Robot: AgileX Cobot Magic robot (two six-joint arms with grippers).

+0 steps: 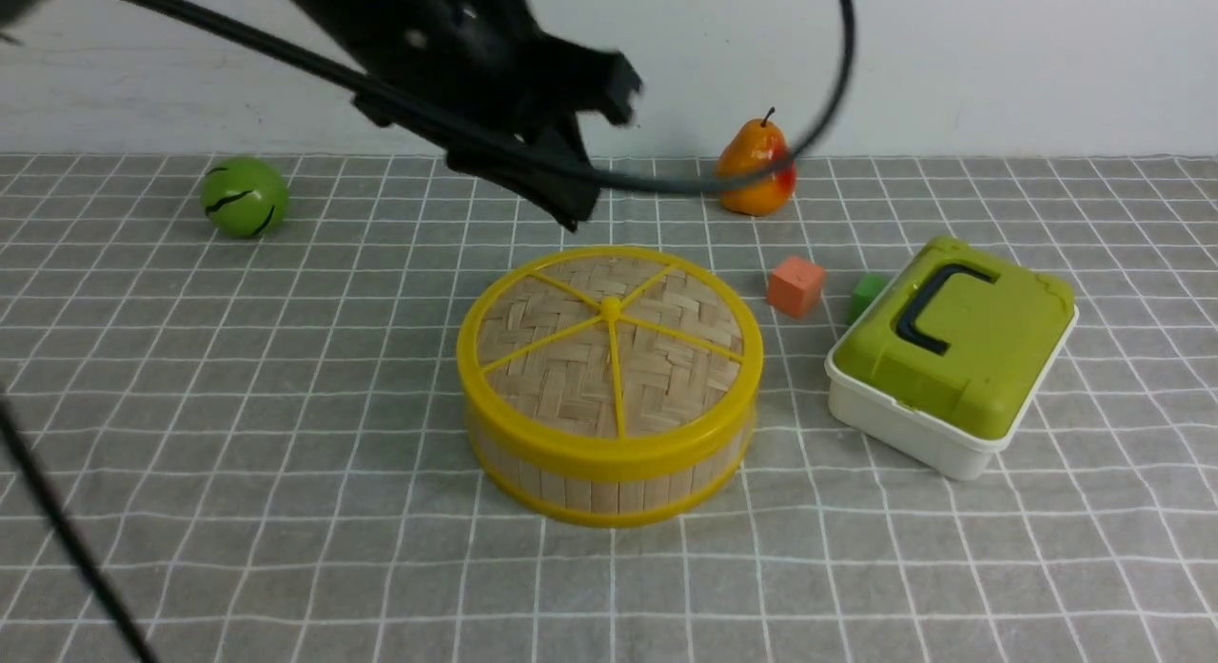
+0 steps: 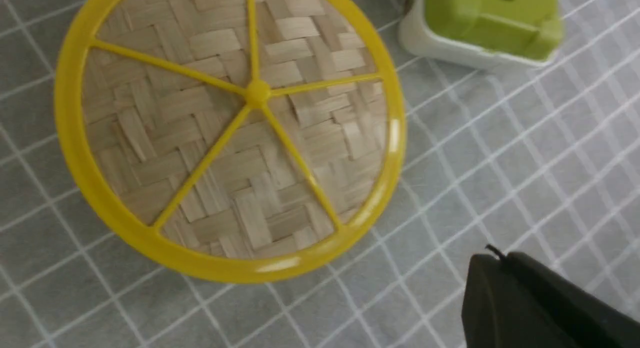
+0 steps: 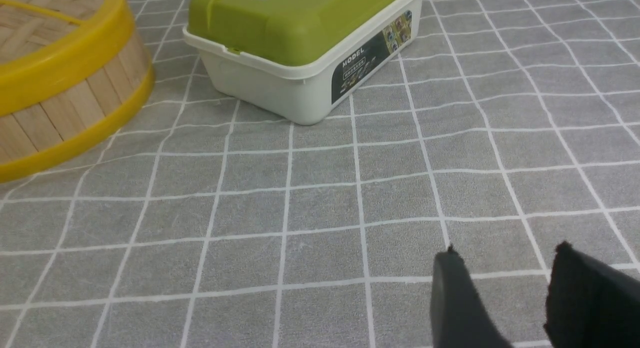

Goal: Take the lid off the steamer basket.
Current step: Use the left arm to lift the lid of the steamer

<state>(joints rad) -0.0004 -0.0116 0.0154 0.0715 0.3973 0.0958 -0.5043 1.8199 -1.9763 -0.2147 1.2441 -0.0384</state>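
Below the left claw [image 1: 598, 159], the lid [image 1: 609, 344] lies uncovered, bare cloth [image 1: 314, 359] on the claw's left. On its right an orange cube [image 1: 796, 286], green cube [image 1: 867, 293] and green-lidded box [image 1: 952, 354] crowd the approach.

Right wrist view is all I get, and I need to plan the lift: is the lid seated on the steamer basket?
Observer: Yes, the lid lies flat on the steamer basket, rims matched all round.
Operator: Where is the left gripper?
Observer: The left gripper hangs in the air above the basket's far edge, jaws apart, touching nothing.
Operator: Anything near the basket that I miss?
Observer: An orange cube and a green cube lie to its right, further back, by the green-lidded box.
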